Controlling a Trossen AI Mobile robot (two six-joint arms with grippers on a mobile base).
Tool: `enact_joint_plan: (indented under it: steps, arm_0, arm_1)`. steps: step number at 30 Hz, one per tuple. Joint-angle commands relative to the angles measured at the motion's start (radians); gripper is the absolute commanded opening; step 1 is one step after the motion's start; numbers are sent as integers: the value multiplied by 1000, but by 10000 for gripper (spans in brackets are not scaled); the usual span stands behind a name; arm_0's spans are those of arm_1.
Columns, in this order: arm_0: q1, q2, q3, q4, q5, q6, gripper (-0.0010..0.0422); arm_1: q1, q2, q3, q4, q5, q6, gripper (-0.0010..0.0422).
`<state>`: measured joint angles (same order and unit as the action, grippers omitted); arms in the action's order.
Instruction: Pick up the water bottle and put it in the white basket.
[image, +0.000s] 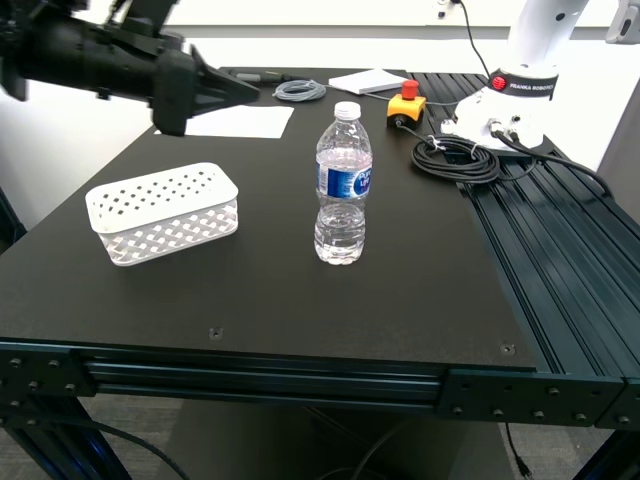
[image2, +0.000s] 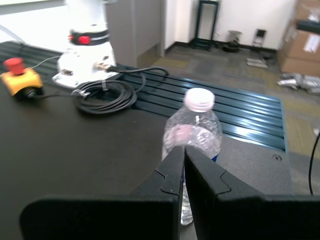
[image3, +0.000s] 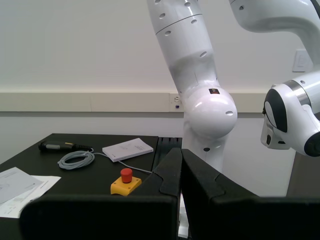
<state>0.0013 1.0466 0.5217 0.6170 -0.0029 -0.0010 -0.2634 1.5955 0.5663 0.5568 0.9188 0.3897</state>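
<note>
The water bottle (image: 343, 185) stands upright near the middle of the black table (image: 260, 290), clear and ribbed with a white cap and a blue label. The white basket (image: 165, 212) sits toward the exterior view's left, apart from the bottle, with its open top up. My first gripper (image: 255, 90) hangs shut above the table at the exterior view's upper left, pointing toward the bottle. Its wrist view shows the bottle (image2: 197, 125) just beyond the closed tips of the first gripper (image2: 184, 147). My second gripper (image3: 181, 150) is shut and empty; it does not show in the exterior view.
A white robot arm's base (image: 515, 95) stands at the back of the exterior view's right, with a coiled black cable (image: 455, 158) and a yellow stop button (image: 404, 105) beside it. Paper sheets (image: 240, 120), a grey cable coil (image: 300, 90) and a booklet (image: 368, 81) lie at the back.
</note>
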Motion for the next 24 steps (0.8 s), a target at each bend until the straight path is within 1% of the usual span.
enact_joint_plan:
  steps: [1,5,10,13,16,19,22,24]
  arm_0:
    - [0,0,1,3,0,0,1]
    - [0,0,1,3,0,0,1]
    - [0,0,1,3,0,0,1]
    - [0,0,1,3,0,0,1]
    - [0,0,1,2,-1,0,1]
    - [0,0,1,3,0,0,1]
    - [0,0,1,3,0,0,1]
    - [0,0,1,3,-1,0,1]
  arm_1:
    - [-35,37,29,6,9,41,0]
    - [-60,69,67,6,10,48,0]
    - [-79,134,98,6,10,146,0]
    - [-85,202,121,6,10,145,14]
    - [-87,258,140,6,24,142,52]
    - [-87,289,153,7,31,145,103]
    - [-87,317,175,16,31,180,162]
    - [-92,336,199,23,27,180,188]
